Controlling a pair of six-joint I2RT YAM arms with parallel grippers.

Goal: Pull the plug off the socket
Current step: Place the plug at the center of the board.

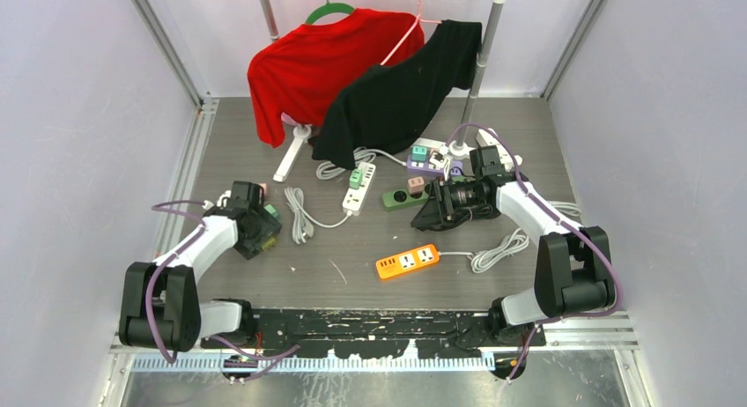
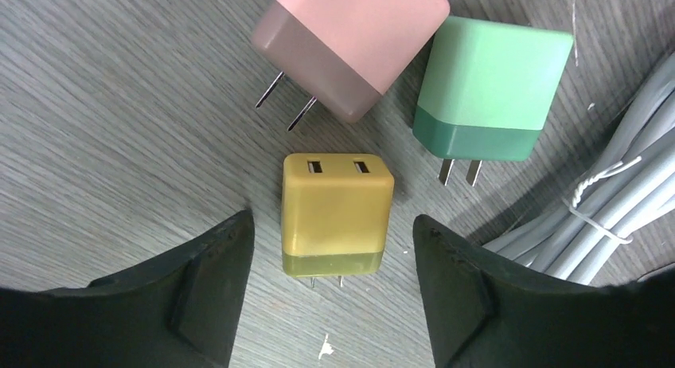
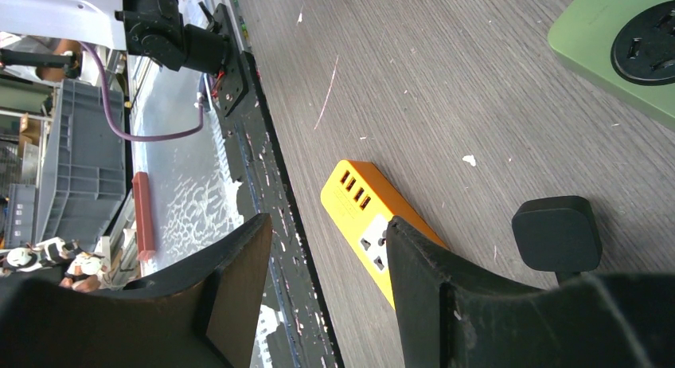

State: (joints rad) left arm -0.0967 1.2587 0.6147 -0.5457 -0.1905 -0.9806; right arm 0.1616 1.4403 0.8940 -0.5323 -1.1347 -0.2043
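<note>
The left claw (image 2: 333,225) stands open low over the table. Each of its fingers (image 2: 215,288) is a clear gap off the yellow charger plug (image 2: 337,201), which lies loose between them with its prongs toward the wrist. Just past the tips lie a pink charger (image 2: 354,41) and a green charger (image 2: 487,81), both unplugged. A bundled grey cable (image 2: 605,217) crowds the outer side of one finger, while bare wood-grain table (image 2: 119,129) runs free off the other. The right claw (image 3: 328,225) is open too, with nothing between its fingers. An orange power strip (image 3: 354,201) lies past its tips and a black plug (image 3: 557,232) lies outside one finger. Between the two claws, a green plug (image 1: 355,178) stands on a white power strip (image 1: 358,197).
</note>
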